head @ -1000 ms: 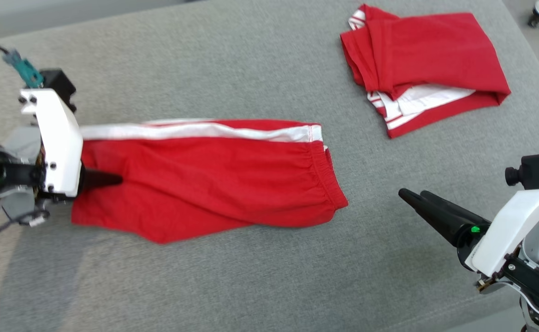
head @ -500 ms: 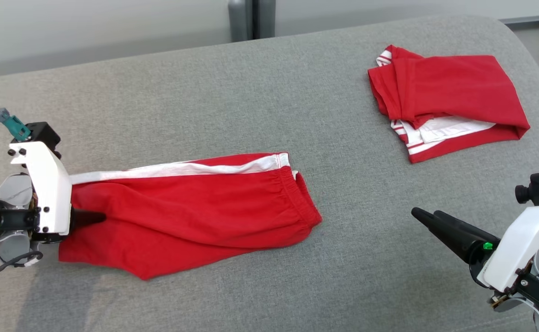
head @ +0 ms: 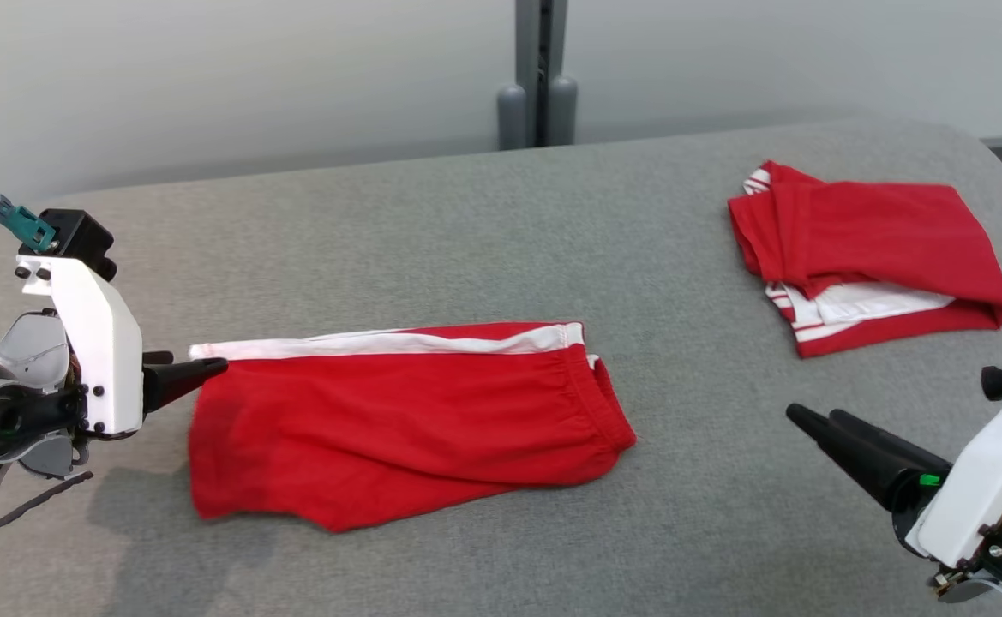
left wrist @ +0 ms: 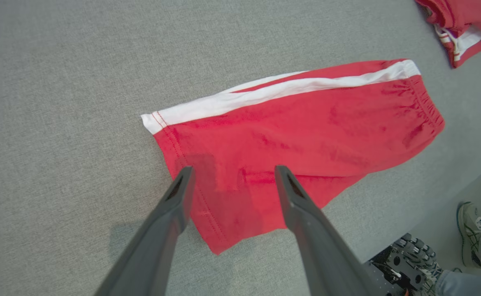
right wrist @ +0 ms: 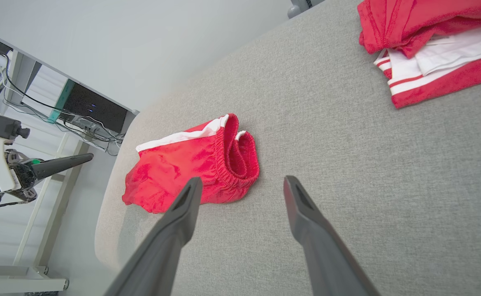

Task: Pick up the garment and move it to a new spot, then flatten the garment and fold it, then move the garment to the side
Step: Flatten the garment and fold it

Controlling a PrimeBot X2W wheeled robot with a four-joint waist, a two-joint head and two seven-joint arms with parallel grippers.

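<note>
The garment (head: pixel 398 420), red shorts with a white side stripe, lies folded in half and flat on the grey table (head: pixel 432 223); it also shows in the left wrist view (left wrist: pixel 298 131) and the right wrist view (right wrist: pixel 191 164). My left gripper (head: pixel 209 370) hovers just off the shorts' left hem, open and empty; its fingers stand apart above the hem in the left wrist view (left wrist: pixel 232 174). My right gripper (head: pixel 818 420) is open and empty, well right of the shorts' waistband (head: pixel 595 403).
A second folded red-and-white garment (head: pixel 869 248) lies at the table's far right. A grey post (head: pixel 539 77) stands behind the table against the pale wall. A person's shoe (left wrist: pixel 470 230) shows on the floor beside the table edge. A desk with electronics (right wrist: pixel 88 111) stands beyond the table's left end.
My left gripper has opened, let go of the shorts' hem and drawn back to the left. The head camera has tilted up, shifting the whole picture.
</note>
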